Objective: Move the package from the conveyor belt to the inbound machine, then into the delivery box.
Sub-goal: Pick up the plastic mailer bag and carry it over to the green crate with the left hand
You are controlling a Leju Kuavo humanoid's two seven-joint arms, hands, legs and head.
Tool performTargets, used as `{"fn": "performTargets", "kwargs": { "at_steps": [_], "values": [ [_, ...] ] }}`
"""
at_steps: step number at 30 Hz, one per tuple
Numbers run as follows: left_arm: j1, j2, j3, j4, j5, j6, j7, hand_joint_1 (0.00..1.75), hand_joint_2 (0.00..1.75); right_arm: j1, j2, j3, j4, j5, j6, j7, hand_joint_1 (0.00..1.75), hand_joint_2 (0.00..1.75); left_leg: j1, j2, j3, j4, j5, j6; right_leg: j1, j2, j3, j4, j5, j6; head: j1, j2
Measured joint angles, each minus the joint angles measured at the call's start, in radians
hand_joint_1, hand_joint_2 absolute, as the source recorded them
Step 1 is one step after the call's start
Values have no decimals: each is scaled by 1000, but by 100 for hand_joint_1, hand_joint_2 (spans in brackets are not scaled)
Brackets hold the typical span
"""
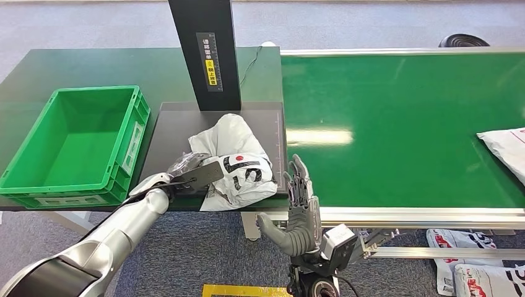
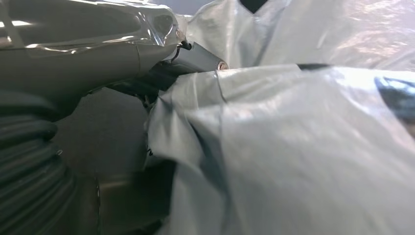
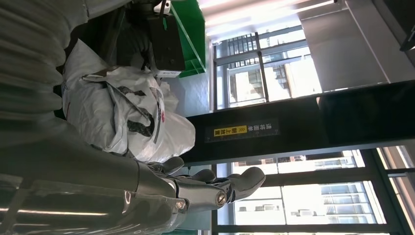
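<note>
White package (image 1: 238,162) lies on black inbound machine plate (image 1: 167,133), below the dark post (image 1: 205,49). L hand (image 1: 193,173) grips its near-left edge. R hand (image 1: 300,207) is just right of pkg, not touching, fingers apart & upright, holding nothing. Green delivery box (image 1: 77,145) sits left of plate.

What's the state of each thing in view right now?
package: crumpled, lying on the inbound machine's plate, held at its near-left edge
left hand: gripping the package
right hand: open, fingers spread, holding nothing
delivery box: empty
conveyor belt: one white bag at its right edge
</note>
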State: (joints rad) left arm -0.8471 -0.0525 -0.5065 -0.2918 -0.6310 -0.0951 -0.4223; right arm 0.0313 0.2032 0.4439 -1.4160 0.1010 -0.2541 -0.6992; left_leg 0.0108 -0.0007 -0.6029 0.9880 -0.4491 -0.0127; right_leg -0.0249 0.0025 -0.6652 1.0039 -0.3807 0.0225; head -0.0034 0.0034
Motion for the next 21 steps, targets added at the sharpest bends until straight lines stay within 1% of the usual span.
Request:
{"fn": "performTargets", "kwargs": {
  "at_steps": [11, 15, 17, 18, 19, 21],
  "values": [
    [-1, -1, 5, 0, -5, 5, 0, 175, 175, 5, -2, 0, 0, -10, -22, 0, 0, 175, 0, 0, 0, 0, 0, 0, 0, 0, 0, 0, 0, 0, 0, 0],
    [0, -1, 7, 0, -3, 29, 0, 175, 175, 5, -2, 0, 0, -10, -20, 0, 0, 175, 0, 0, 0, 0, 0, 0, 0, 0, 0, 0, 0, 0, 0, 0],
    [3, -1, 18, 0, 12, 73, -7, 175, 175, 5, -2, -1, 0, -8, -22, 0, 0, 175, 0, 0, 0, 0, 0, 0, 0, 0, 0, 0, 0, 0, 0, 0],
    [5, -1, 29, -1, 31, 113, -19, 175, 175, 6, -2, -1, 0, -6, -25, 0, 0, 175, 0, 1, 0, 0, 0, 0, 0, 0, -1, 0, 0, 0, 0, 0],
    [8, -1, 47, -3, 60, 164, -42, 175, 175, 6, -2, -2, -1, -5, -30, 0, 0, 175, 0, 1, 0, 0, 0, 0, 0, 0, -1, 0, 0, 0, 0, 0],
    [8, -4, 105, -17, 149, 270, -116, 175, 175, 8, -2, -3, -1, -7, -37, 0, 0, 175, 0, 1, -1, 0, 0, 0, 0, 1, -2, 0, 0, 0, 0, 0]
  ]
}}
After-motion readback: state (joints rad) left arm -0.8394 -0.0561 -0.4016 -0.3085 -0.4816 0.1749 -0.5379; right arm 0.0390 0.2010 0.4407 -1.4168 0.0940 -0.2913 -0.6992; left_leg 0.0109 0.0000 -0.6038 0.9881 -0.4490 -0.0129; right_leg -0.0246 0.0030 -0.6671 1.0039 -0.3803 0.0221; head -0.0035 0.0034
